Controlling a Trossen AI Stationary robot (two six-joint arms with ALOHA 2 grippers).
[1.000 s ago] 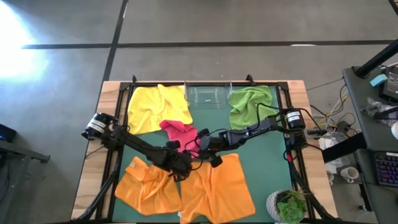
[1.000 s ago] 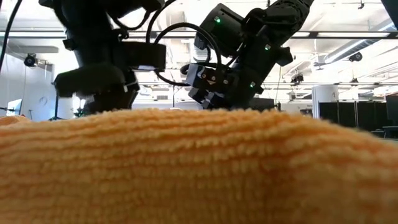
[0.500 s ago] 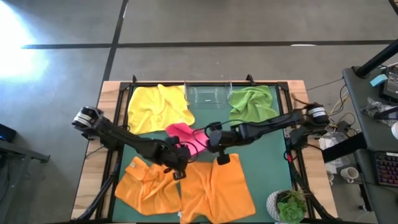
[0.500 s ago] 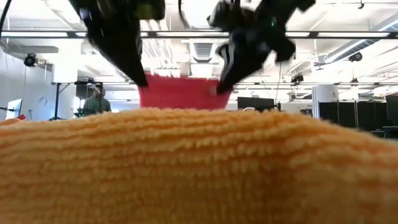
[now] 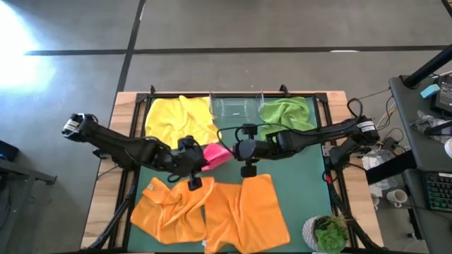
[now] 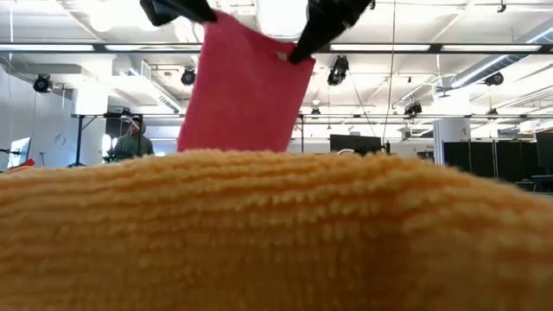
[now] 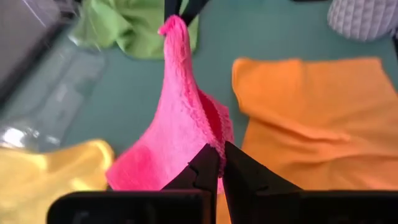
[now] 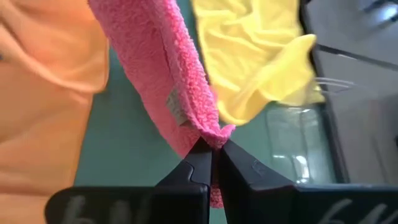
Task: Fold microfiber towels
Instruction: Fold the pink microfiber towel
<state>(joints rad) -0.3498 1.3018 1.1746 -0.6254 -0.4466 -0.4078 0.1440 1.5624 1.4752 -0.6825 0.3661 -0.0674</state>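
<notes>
Both sets of fingers, left gripper (image 5: pixel 195 164) and right gripper (image 5: pixel 238 149), are clamped on the pink towel (image 5: pixel 216 154), lifted mid-frame above the orange towels (image 5: pixel 244 215).

grey concrete floor (image 5: pixel 282 28) with dark seam lines; desk (image 5: pixel 424 141) at 3 o'clock; ceiling strip lights (image 6: pixel 449 47); white wall (image 6: pixel 34 121) at 9 o'clock

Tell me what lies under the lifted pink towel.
The pink towel hangs between the left gripper and right gripper, both shut on it. Below shows green mat, beside the yellow towel. The mat directly beneath is bare.
</notes>
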